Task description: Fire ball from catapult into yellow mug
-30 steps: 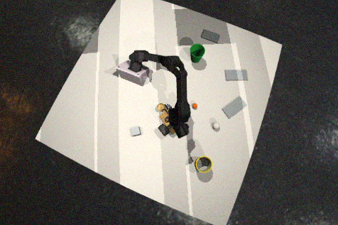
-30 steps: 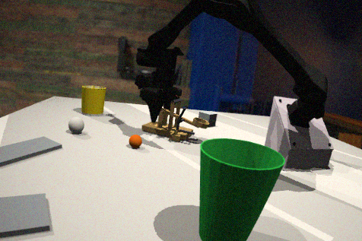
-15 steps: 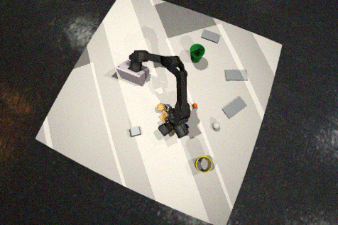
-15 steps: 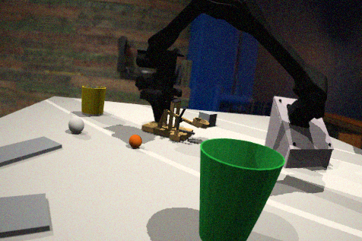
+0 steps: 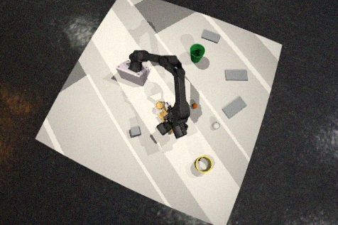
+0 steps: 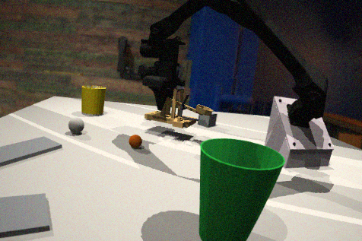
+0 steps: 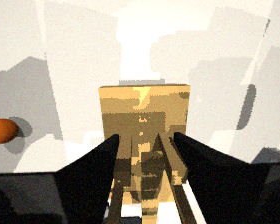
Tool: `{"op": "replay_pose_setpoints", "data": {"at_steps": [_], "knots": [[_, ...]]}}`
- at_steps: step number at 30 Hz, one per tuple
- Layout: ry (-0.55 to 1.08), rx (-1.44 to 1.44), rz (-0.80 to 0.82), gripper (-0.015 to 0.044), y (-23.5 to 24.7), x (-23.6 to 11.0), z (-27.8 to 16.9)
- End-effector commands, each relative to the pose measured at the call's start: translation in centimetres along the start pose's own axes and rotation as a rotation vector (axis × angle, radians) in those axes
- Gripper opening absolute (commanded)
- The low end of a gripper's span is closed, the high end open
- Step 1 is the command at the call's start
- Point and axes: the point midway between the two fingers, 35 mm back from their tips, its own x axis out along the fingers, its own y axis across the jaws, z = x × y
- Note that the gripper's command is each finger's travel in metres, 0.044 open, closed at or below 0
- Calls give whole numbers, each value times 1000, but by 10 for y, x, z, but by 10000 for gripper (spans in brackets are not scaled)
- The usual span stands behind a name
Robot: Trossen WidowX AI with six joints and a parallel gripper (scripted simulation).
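Note:
The wooden catapult (image 5: 162, 112) (image 6: 176, 115) (image 7: 144, 125) is held just above the middle of the table. My gripper (image 5: 171, 130) (image 6: 167, 98) (image 7: 146, 138) is down over it and shut on its frame; the dark fingers press on both sides of the upright in the wrist view. The catapult's cup (image 6: 203, 109) looks empty. The orange ball (image 5: 194, 106) (image 6: 135, 141) (image 7: 3, 130) lies on the table beside the catapult, apart from it. The yellow mug (image 5: 204, 164) (image 6: 93, 99) stands upright farther off, beyond the catapult's base end.
A green cup (image 5: 197, 52) (image 6: 236, 185) stands near the table's far side. A white ball (image 5: 216, 125) (image 6: 76, 125) lies near the orange one. Three flat grey slabs (image 5: 234, 107) (image 5: 236, 74) (image 5: 211, 36) and a small grey block (image 5: 135, 131) (image 6: 207, 119) lie on the table. The arm's base (image 5: 133, 72) (image 6: 298, 136) is fixed there too.

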Motion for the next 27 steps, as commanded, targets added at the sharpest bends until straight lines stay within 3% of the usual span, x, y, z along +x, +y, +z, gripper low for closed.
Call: {"op": "replay_pose_setpoints", "data": {"at_steps": [1,27], "knots": [[-18,-13,-6,0,4,-12,3],[-16,-3,0,0,3,29,5]]}}
